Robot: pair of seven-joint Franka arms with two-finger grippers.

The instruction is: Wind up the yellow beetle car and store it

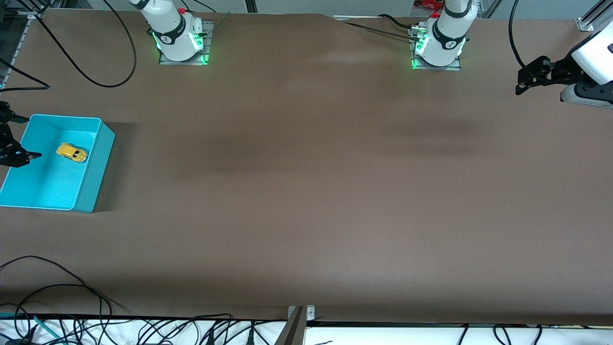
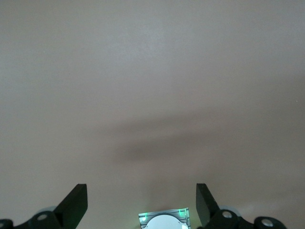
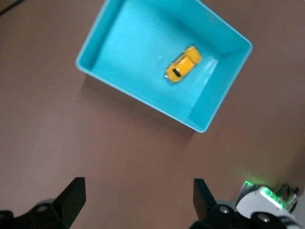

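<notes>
The yellow beetle car lies in the turquoise bin at the right arm's end of the table. In the right wrist view the car rests on the bin's floor, close to one short wall. My right gripper is open and empty, up in the air over the bin's outer rim; in its own view only bare table shows between its fingers. My left gripper is open and empty, raised over the left arm's end of the table, and its own view shows table and a white arm base.
The brown table stretches between the two arms. The arm bases stand along its back edge. Black cables lie near the right arm's base, and more hang along the front edge.
</notes>
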